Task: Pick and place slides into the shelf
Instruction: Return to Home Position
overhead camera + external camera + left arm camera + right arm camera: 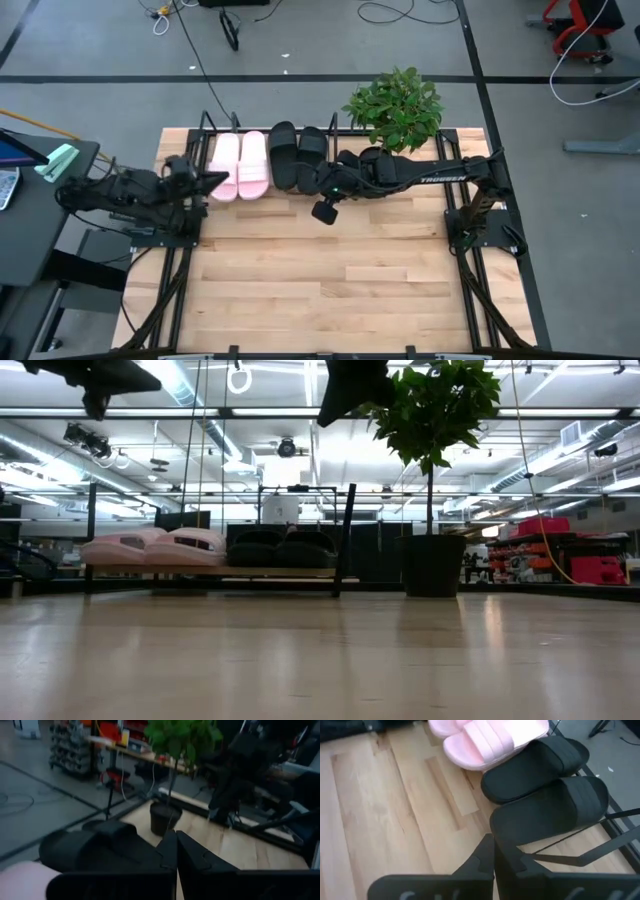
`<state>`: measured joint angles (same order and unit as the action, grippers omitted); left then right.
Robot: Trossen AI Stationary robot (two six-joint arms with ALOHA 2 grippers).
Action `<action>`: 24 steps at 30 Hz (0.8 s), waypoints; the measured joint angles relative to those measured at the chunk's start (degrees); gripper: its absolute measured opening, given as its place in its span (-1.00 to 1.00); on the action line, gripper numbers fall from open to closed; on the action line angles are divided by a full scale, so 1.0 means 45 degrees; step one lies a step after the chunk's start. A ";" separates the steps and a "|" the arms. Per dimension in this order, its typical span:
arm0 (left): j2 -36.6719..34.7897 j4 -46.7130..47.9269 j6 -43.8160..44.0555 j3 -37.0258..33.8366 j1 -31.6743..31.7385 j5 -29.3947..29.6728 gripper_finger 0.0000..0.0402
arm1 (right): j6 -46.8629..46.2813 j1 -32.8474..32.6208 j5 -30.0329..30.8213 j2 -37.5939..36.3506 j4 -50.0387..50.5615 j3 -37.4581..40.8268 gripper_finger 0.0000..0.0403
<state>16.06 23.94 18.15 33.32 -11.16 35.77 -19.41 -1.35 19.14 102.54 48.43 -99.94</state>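
Left arm folded high at the table's (330, 290) left edge, left gripper (176, 847) pointing right, fingers pressed together, empty, tip near the pink slides (240, 165). Pink pair then black slides (297, 155) side by side on the shelf (343, 540) at the table's back. Right arm stretched leftward from the right side, right gripper (494, 852) closed tight, empty, just in front of the black pair. Plant (395, 108) behind the right arm.

Two pale pink slides (225, 166), two black slides (284, 155), one black shelf (343, 540), one potted plant (395, 108), two robot arms (430, 172).
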 joint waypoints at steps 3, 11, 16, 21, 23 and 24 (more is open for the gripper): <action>-0.0866 0.0043 -0.0572 0.0000 0.0191 -0.0254 -0.97 | -0.0325 0.0185 -0.0011 0.0000 -0.0051 0.0000 -0.99; -0.2746 0.0278 -0.1311 -0.0333 0.0443 -0.0286 -0.98 | -0.0886 0.0547 -0.0023 0.0006 -0.0057 0.0000 -0.99; -0.3522 -0.0119 -0.0516 -0.1864 0.0443 -0.0449 -0.98 | -0.1011 0.0633 -0.0261 0.0012 -0.0058 0.0000 -1.00; -0.3309 -0.1636 -0.0490 -0.3149 0.0443 -0.1884 -0.98 | -0.1424 0.0633 -0.0331 0.0019 -0.0051 0.0000 -1.00; -0.3361 -0.2438 -0.0497 -0.3626 0.0442 -0.2014 -0.99 | -0.1551 0.0633 -0.0369 0.0019 -0.0028 0.0000 -1.00; -0.3426 -0.2785 -0.0502 -0.3824 0.0448 -0.2006 -0.98 | -0.1573 0.0633 -0.0371 0.0015 -0.0003 0.0000 -1.00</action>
<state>0.64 11.40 15.89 16.11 -9.15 26.74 -26.49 1.50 17.47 102.61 48.42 -99.94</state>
